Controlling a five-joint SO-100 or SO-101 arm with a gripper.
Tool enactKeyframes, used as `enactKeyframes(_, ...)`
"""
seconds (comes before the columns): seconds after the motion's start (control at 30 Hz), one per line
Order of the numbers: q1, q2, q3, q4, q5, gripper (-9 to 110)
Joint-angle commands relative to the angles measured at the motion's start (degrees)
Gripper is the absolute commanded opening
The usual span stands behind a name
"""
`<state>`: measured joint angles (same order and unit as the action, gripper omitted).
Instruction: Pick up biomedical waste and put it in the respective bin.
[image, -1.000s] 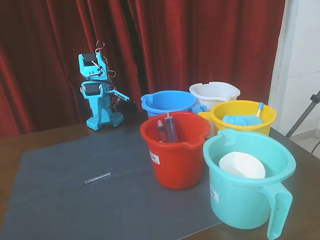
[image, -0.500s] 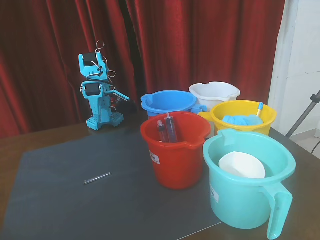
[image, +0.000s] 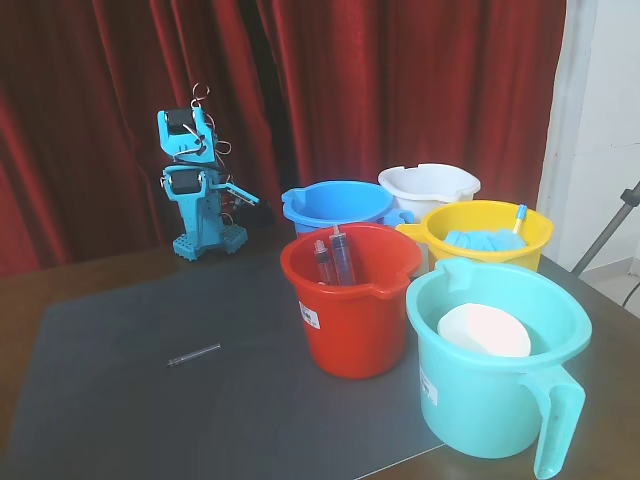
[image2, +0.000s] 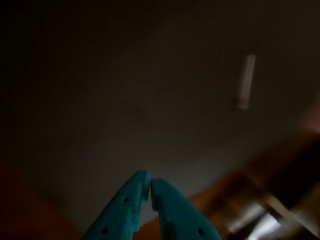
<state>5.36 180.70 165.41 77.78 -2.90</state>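
— Five buckets are counted, near to far in the fixed view: a teal one (image: 497, 372) nearest, holding one white bowl-like disc (image: 484, 329); a red one (image: 351, 298) just behind it to the left, with two blue-tinted syringes (image: 336, 258) stood upright inside; then a yellow one (image: 487, 234), a blue one (image: 337, 205), and the white bucket (image: 429, 187) farthest back.

— And what is found changed from half a second before?

— Almost nothing. The slim syringe-like stick (image: 194, 354) is seen in the same spot: one only, flat on the dark mat (image: 120, 400), left of the red bucket and well apart from every bucket. The arm (image: 197, 185) is seen folded up at the far edge of the table (image: 25, 290), before the red curtain (image: 400, 80), in the same pose as earlier.

— How are the jaws set?

— In the wrist view the gripper (image2: 150, 183) is shown with its two teal tips pressed nearly together — nothing is pinched between them. Only dim, blurred surroundings are shown beyond.

— Anything else counted?

— One blue-tipped white stick (image: 519, 217) is propped in the yellow bucket, over blue material that cannot be made out.
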Motion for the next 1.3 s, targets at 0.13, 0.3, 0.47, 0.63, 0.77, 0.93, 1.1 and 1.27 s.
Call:
enactKeyframes(0.13, 0.4, -0.1, -0.6, -17.6, -0.4, 0)
enactKeyframes(0.3, 2.9, -0.4, -3.5, -17.3, -2.5, 2)
enactKeyframes(0.47, 4.1, -7.9, -12.9, -10.2, -4.7, 6)
enactKeyframes(0.63, 4.1, -26.7, -28.0, -3.3, -6.3, 5)
enactKeyframes(0.77, 4.1, -46.2, -41.6, 0.4, -7.8, 5)
enactKeyframes(0.93, 4.1, -70.0, -60.5, 3.5, -9.5, 5)
enactKeyframes(1.1, 4.0, -95.3, -82.3, 4.2, -9.4, 5)
enactKeyframes(1.27, 3.4, -114.2, -96.1, 4.3, -9.3, 5)
